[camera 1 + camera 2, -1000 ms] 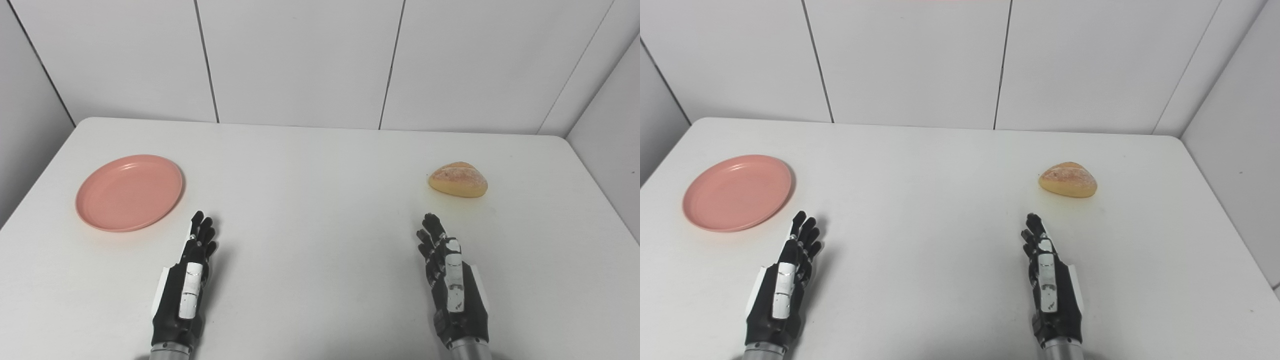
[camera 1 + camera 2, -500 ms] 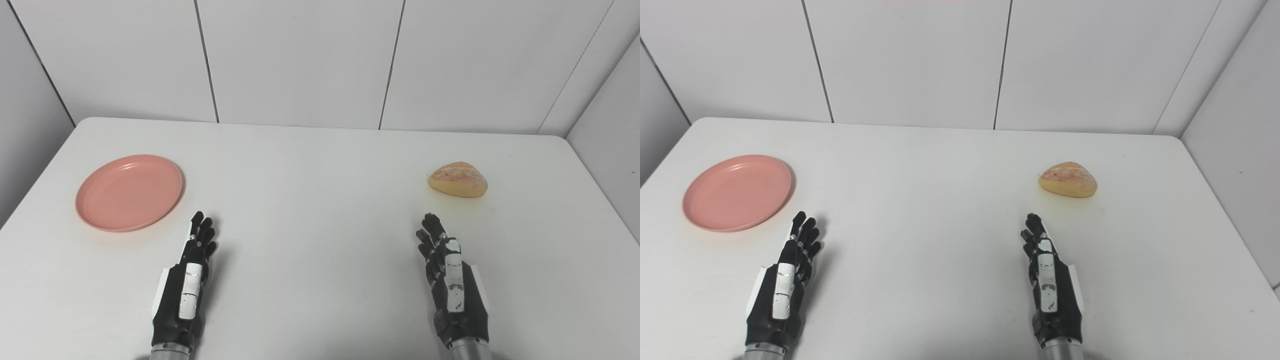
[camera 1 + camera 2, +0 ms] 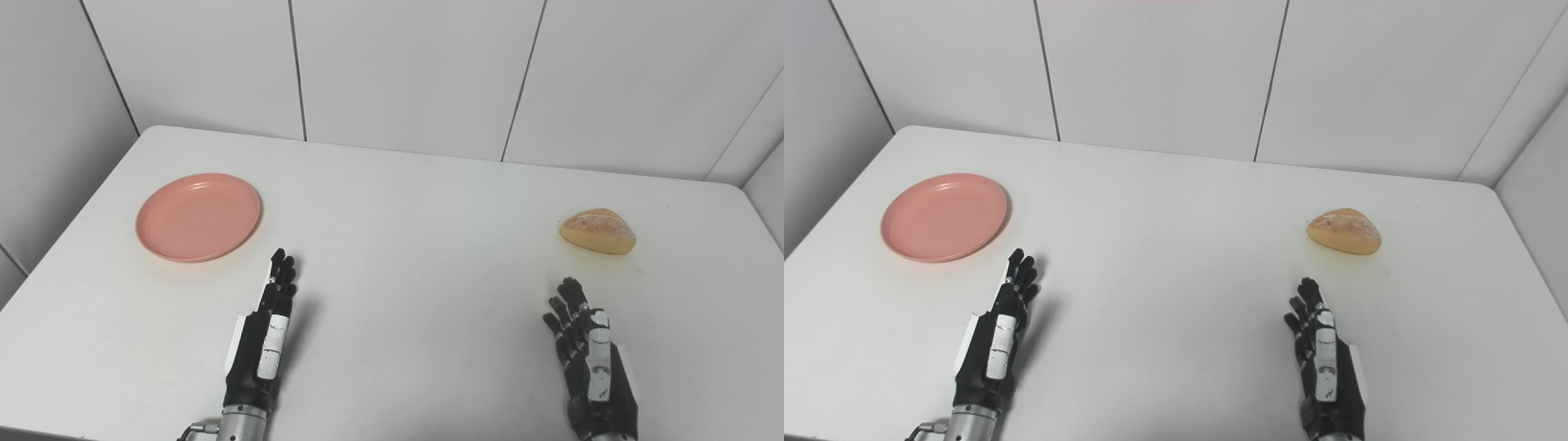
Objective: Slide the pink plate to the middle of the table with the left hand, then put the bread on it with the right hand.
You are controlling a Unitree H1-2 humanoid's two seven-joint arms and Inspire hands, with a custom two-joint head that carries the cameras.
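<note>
A pink plate (image 3: pixel 198 217) lies flat on the white table (image 3: pixel 404 245) at the far left, with nothing on it. A golden bread roll (image 3: pixel 597 231) sits on the table at the right. My left hand (image 3: pixel 264 343) rests edge-on near the front, fingers stretched out and holding nothing, a short way right of and nearer than the plate. My right hand (image 3: pixel 591 364) stands the same way near the front right, open, with its fingertips a little short of the bread. Neither hand touches anything.
White panelled walls close in the table at the back and on both sides. The table's left edge (image 3: pixel 839 202) runs close beside the plate. Bare tabletop lies between the two hands.
The whole picture has shifted right and tilted slightly, so the camera has moved. Plate, bread and both hands keep their places relative to each other.
</note>
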